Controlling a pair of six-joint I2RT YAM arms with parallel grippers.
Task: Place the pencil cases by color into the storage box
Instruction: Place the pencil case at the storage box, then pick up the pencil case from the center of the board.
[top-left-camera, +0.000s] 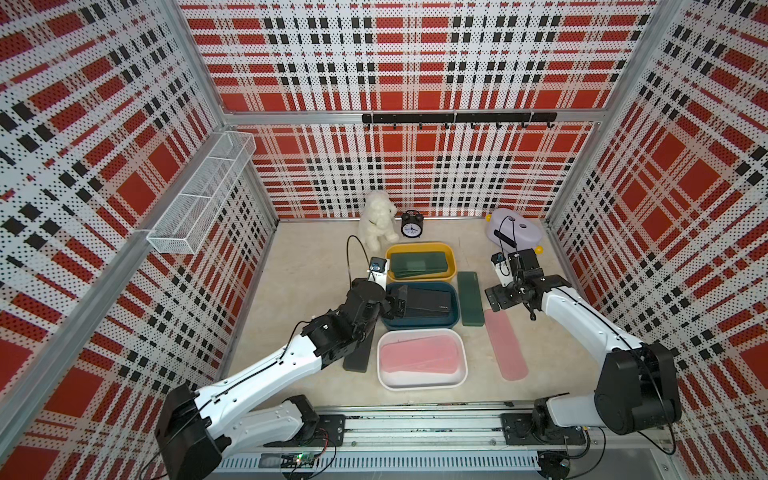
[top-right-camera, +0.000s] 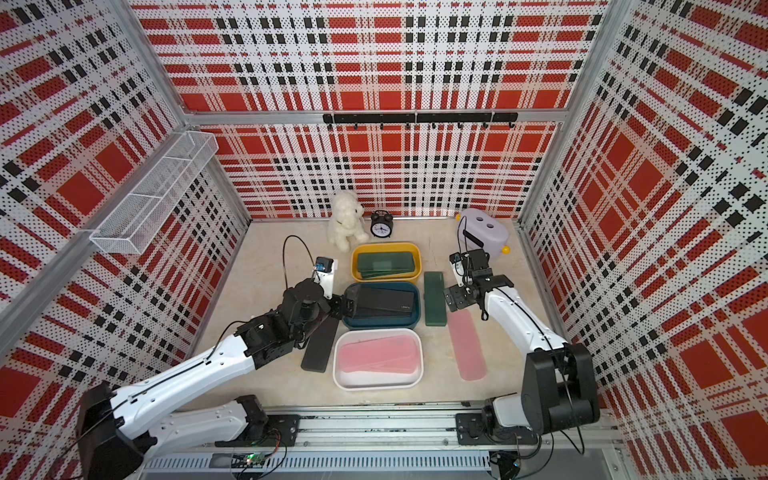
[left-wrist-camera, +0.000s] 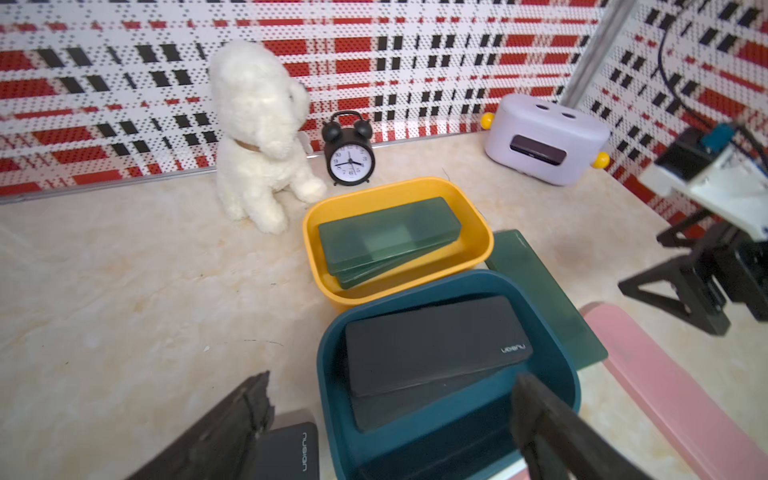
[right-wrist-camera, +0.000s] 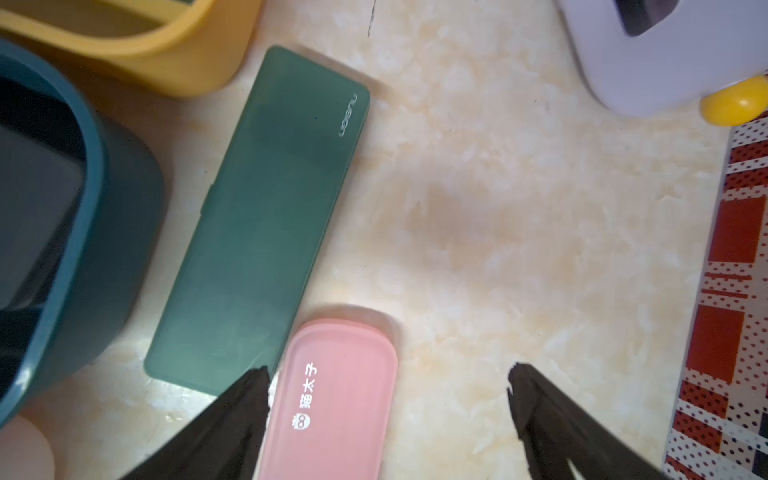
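Beside blue tub (top-left-camera: 415, 323), black case (top-left-camera: 357, 358) under left arm (top-left-camera: 266, 370), plush dog (top-left-camera: 376, 220), clock (top-left-camera: 411, 225) beyond

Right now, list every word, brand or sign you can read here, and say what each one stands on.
"nusign": top black case in the blue tub.
"nusign": loose black case on the table.
"nusign": loose green case.
"猫太子": loose pink case.
Alarm clock numerals: too small to read.

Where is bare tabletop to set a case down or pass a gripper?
Free: the patch between the plush dog, yellow tub and left wall; also between the green case and lilac appliance. Crowded: beside the blue tub, where green case and pink case lie close.
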